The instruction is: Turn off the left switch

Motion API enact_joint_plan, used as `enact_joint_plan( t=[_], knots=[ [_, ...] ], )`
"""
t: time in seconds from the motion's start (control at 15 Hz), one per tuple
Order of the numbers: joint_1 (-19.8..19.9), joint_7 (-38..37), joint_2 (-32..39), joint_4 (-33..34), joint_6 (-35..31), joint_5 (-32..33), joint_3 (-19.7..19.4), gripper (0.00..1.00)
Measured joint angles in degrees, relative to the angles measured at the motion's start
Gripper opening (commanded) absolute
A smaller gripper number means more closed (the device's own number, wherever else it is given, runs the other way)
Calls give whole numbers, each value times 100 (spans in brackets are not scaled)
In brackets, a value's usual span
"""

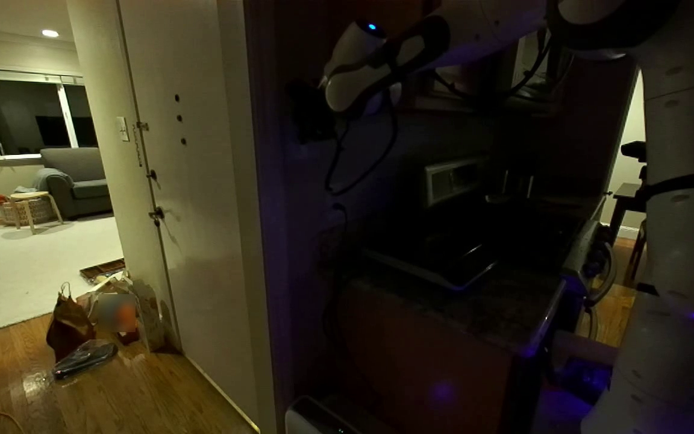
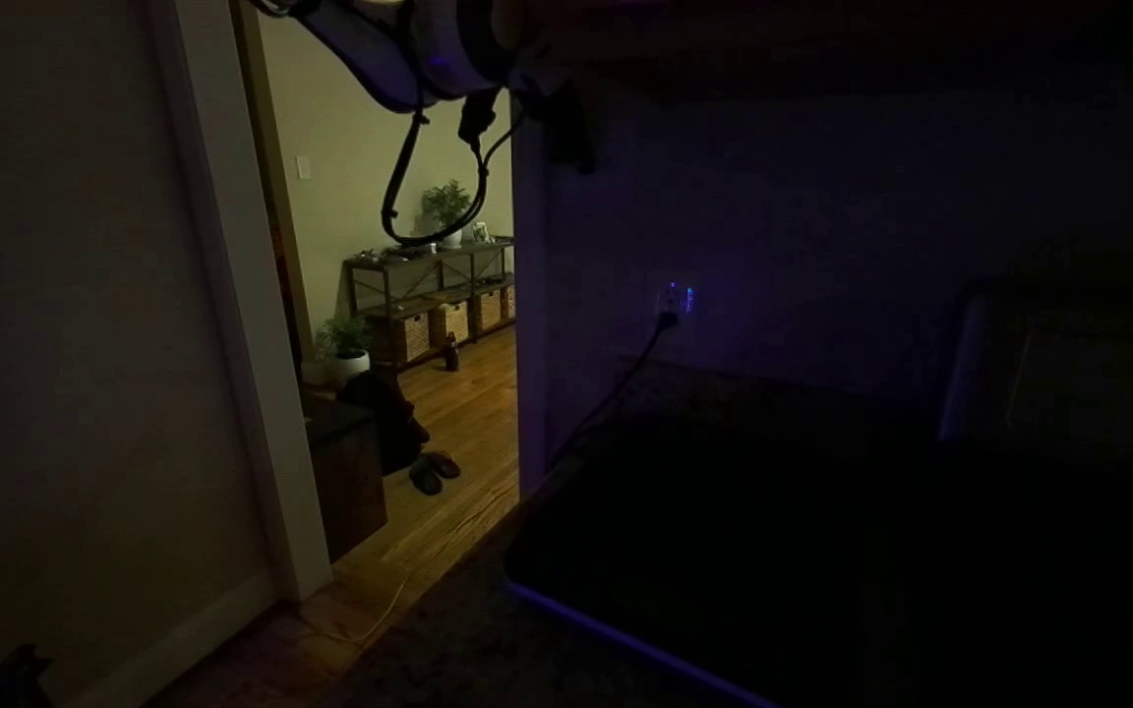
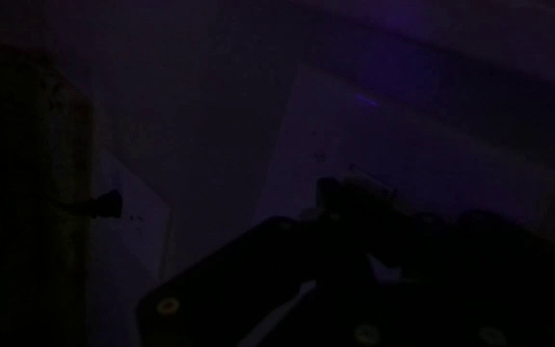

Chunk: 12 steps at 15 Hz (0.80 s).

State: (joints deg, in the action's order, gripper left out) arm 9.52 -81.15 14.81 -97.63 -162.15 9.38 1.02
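Observation:
The scene is very dark. In the wrist view a pale switch plate (image 3: 393, 140) lies on the wall just beyond my fingertips. A faint raised edge (image 3: 374, 179) shows right behind the fingertips; I cannot tell which toggle it is. The left switch cannot be made out for certain and may be hidden behind the fingers. My gripper (image 3: 337, 197) has its dark fingers drawn together, with nothing seen between them. Contact with the plate cannot be judged. The gripper shows as a dark shape close to the wall in both exterior views (image 1: 314, 114) (image 2: 566, 128), where the plate is lost in darkness.
A socket plate (image 3: 145, 226) with a plugged-in dark cord (image 3: 106, 205) is to the left in the wrist view. A stove (image 1: 443, 253) and counter (image 1: 491, 313) stand below the arm. A doorway edge (image 2: 527, 324) is beside the wall. A cable loop (image 2: 399, 226) hangs from the arm.

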Motion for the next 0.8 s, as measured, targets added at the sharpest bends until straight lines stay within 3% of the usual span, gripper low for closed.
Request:
enact_joint_plan(
  t=[0.47, 0.8],
  knots=[
    [-1, 10, -5, -317, -673, 191, -59, 7],
    [-12, 54, 130, -658, -749, 201, -43, 7]
  ],
)
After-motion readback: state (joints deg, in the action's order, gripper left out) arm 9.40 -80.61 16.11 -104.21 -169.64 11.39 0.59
